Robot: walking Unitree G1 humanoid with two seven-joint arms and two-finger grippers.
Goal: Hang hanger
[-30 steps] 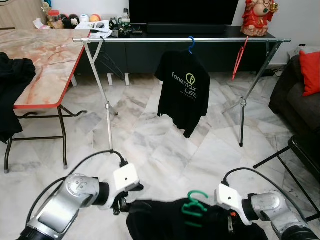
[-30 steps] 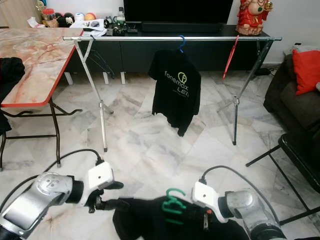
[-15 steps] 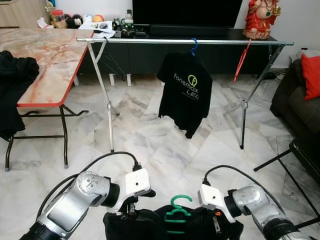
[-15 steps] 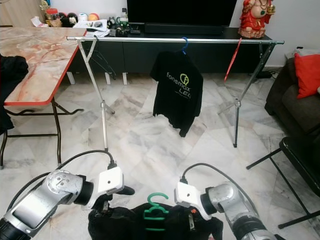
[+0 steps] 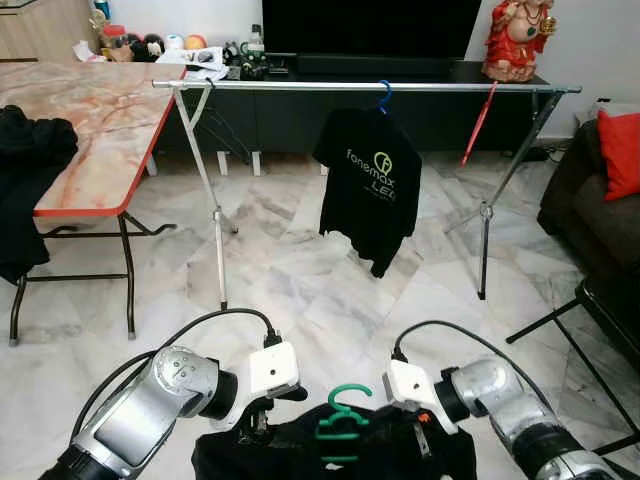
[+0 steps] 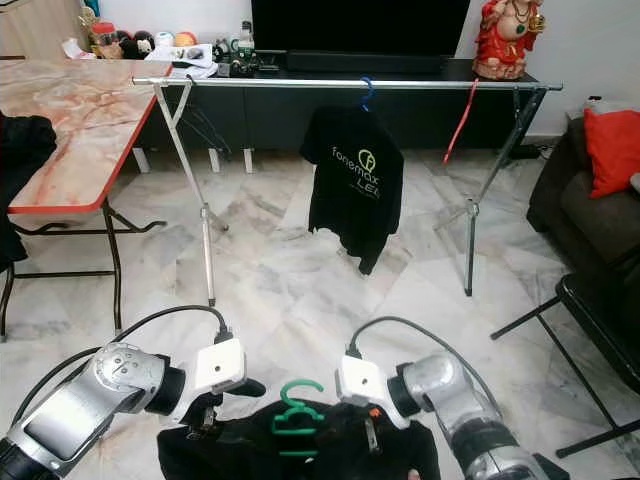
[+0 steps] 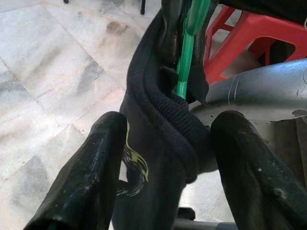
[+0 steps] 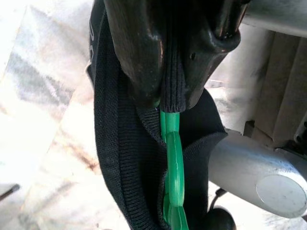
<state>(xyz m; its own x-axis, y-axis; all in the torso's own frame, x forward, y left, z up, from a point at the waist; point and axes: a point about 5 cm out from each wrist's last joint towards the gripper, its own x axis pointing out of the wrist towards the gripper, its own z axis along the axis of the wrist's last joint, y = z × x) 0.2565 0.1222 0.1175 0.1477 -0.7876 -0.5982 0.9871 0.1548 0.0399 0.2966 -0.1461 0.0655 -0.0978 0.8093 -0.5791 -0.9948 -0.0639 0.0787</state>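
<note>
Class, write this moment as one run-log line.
phase: carrying | left end effector: open around black shirt | right end effector: shut on green hanger | rail: ahead

Glossy green plastic hanger point(image 8: 173, 163), matt black knit shirt point(image 7: 163, 129), polished marble floor point(image 5: 300, 270), shiny metal rail point(image 5: 360, 87)

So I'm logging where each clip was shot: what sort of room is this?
Most likely a home living room: a TV console along the wall, a dark sofa with a red cushion, and a clothes rail on the marble floor.
</note>
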